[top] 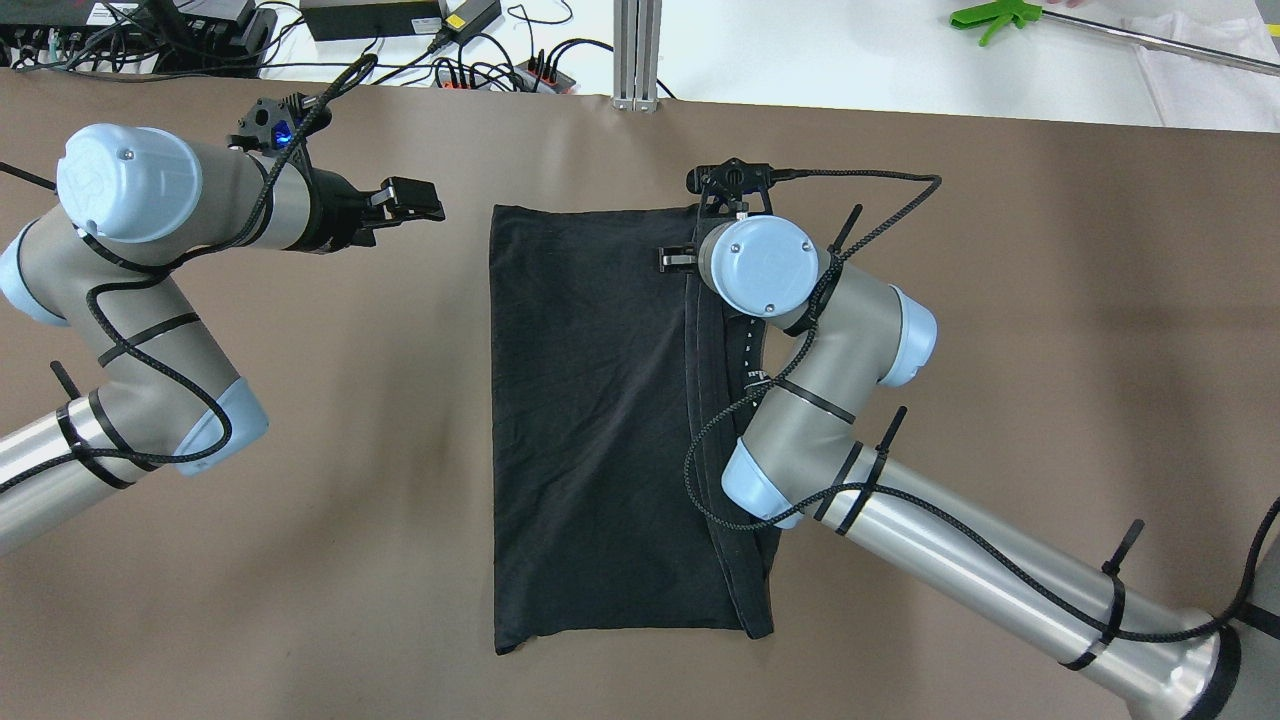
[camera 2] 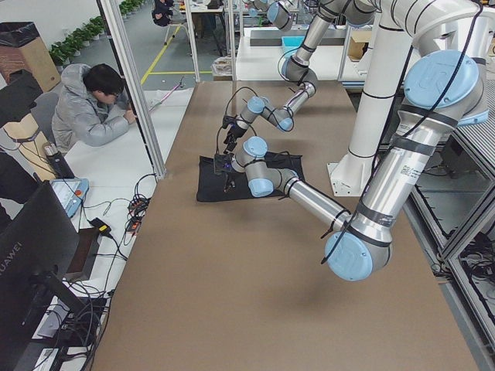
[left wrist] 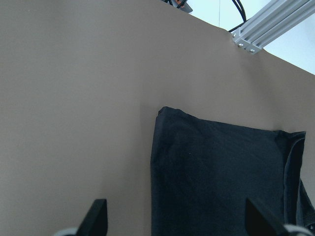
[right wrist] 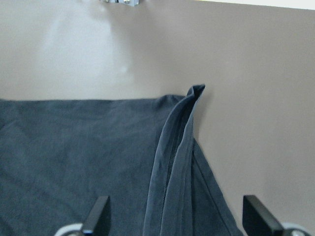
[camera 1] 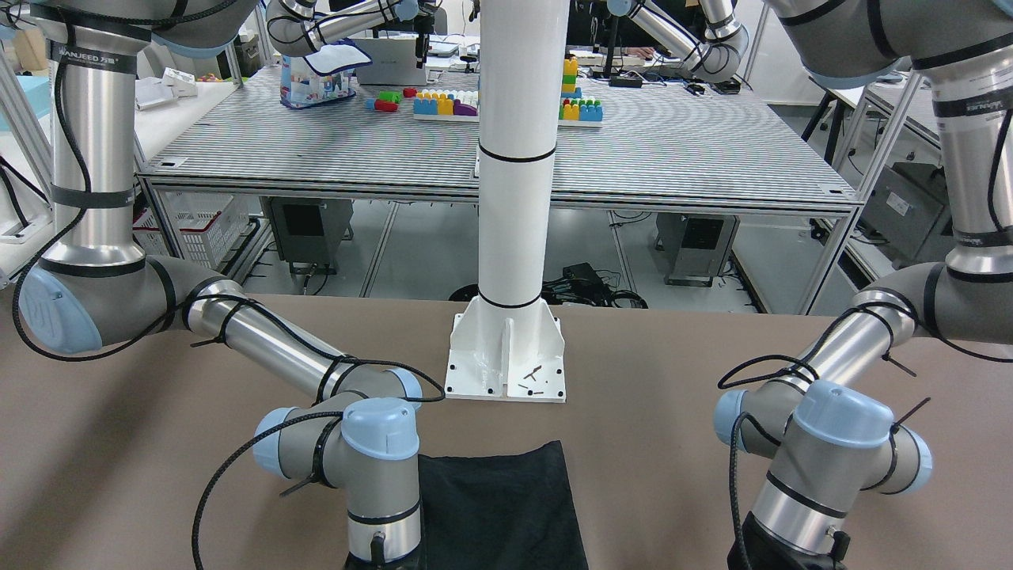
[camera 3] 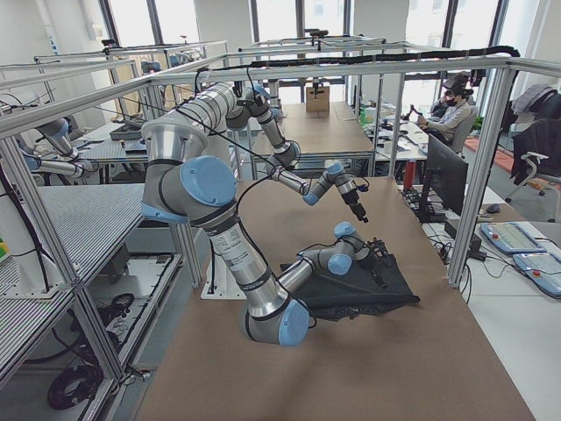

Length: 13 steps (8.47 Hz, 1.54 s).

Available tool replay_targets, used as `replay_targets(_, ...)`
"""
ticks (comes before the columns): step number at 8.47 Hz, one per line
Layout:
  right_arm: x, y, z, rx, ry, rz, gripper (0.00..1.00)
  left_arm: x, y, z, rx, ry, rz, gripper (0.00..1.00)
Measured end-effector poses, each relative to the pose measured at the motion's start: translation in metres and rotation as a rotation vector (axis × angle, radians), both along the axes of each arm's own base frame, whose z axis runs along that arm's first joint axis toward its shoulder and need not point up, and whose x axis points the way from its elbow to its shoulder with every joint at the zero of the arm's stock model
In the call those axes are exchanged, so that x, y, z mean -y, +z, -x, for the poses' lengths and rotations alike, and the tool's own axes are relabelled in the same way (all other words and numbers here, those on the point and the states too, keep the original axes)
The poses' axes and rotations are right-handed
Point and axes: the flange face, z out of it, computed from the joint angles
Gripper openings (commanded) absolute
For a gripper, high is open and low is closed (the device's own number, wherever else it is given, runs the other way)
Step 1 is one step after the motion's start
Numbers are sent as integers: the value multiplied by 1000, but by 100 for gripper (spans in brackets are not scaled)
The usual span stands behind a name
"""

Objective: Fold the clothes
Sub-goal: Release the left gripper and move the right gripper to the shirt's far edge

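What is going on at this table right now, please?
Two robot arms are folding a black garment that lies flat on the table, with a narrow strip already folded over along one long edge. The right gripper is open over the far corner by that fold. The left gripper is open too, over bare table beside the garment.

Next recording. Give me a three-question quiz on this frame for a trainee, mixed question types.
1. True or false: the left gripper grips the black garment.
2. Which gripper hangs over the garment: A left, B right, C both?
3. Fill in: in the overhead view, the doubled-over strip runs along the garment's ___ side.
Key: 1 false, it hovers open over bare table; 2 B, the right gripper; 3 right.
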Motion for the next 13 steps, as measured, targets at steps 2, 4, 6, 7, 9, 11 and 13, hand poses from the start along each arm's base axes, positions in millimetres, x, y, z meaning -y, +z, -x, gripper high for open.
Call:
replay_targets(2,30,14,15,-22,41,-18,94,1,1,-1,8,5,-6,100)
replay_targets(4,52,20,35,-39,65,-25,94,1,3,-1,20,11,-18,100)
replay_targets(6,63,28,46,-38,76,-35,94,3,5,-2,26,11,-19,100)
replay_targets(7,68,33,50,-43,84,-39,94,4,8,-3,31,10,-15,100)
replay_targets(9,73,42,54,-55,93,-37,94,7,13,-6,37,9,-10,100)
replay_targets(11,74,47,56,-64,95,-33,94,7,14,-6,38,9,-10,100)
replay_targets(13,73,51,60,-74,100,-34,94,7,14,-7,38,10,-9,100)
